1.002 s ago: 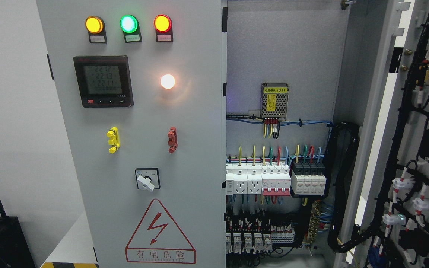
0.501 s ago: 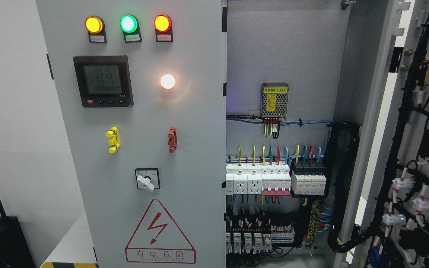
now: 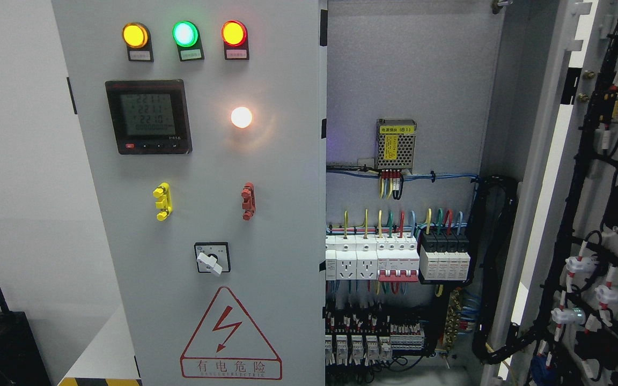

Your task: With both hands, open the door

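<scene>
No robot hand showed anywhere in the head view — neither left nor right, so whether their fingers were apart or together could not be told. The right door (image 3: 598, 214) stood swung wide at three o'clock, its inner face hung with black cable looms and lamp backs. The left door (image 3: 266, 214) at nine o'clock stood shut or nearly so — it faced the camera with its three pilot lamps (image 3: 184, 34) lit at eleven o'clock and the meter (image 3: 148, 117) glowing beneath. Between them the cabinet interior (image 3: 405, 80) lay bare, with the breaker row (image 3: 397, 260) near five o'clock. By my reading, the left leaf was the step left: a hand would do best to hook its free edge by the centre seam, well clear of the live breakers, and draw it out in a slow arc about the hinge
</scene>
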Robot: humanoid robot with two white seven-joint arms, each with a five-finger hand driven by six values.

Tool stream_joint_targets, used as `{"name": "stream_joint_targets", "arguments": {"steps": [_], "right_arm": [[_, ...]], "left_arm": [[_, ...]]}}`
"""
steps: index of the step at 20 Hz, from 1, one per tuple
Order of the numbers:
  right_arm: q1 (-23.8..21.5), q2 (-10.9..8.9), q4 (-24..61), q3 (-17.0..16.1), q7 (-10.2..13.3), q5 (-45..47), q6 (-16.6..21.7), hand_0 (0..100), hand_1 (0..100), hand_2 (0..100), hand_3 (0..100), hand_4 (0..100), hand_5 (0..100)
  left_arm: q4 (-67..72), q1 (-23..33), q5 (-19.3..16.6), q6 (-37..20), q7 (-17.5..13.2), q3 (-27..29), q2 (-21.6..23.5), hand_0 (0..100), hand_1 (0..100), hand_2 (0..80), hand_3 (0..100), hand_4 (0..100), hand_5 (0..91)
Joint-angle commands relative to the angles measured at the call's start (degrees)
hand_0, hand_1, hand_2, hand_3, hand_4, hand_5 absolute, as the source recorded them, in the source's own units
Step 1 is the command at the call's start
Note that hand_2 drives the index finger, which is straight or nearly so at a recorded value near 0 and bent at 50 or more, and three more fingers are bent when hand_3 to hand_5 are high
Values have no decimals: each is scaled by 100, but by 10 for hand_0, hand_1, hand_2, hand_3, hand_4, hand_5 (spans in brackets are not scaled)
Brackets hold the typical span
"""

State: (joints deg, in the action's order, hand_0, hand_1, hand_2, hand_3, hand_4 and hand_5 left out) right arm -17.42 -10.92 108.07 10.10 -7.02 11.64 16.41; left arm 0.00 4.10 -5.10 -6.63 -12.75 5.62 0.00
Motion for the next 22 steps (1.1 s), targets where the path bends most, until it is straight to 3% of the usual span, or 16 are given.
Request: {"name": "stream_joint_targets", "arguments": {"steps": [1, 9, 16, 22], "right_arm": [[607, 11, -418, -26, -28, 5, -42, 381, 0, 0, 0, 0, 0], [1249, 152, -664, 71, -28, 31, -893, 382, 0, 0, 0, 0, 0], [1811, 617, -770, 105, -28, 31, -1693, 382, 0, 0, 0, 0, 0], [2119, 706, -1051, 237, -28, 22, -1773, 382, 0, 0, 0, 0, 0]], "left_arm": [[-167, 3, 0, 4, 1, 0, -167, 0, 0, 0, 0, 0, 0], [-167, -5, 0, 4, 1, 0, -167, 0, 0, 0, 0, 0, 0], [-167, 3, 0, 4, 1, 0, -167, 0, 0, 0, 0, 0, 0], [-167, 3, 0, 4, 1, -8, -167, 0, 0, 0, 0, 0, 0]]}}
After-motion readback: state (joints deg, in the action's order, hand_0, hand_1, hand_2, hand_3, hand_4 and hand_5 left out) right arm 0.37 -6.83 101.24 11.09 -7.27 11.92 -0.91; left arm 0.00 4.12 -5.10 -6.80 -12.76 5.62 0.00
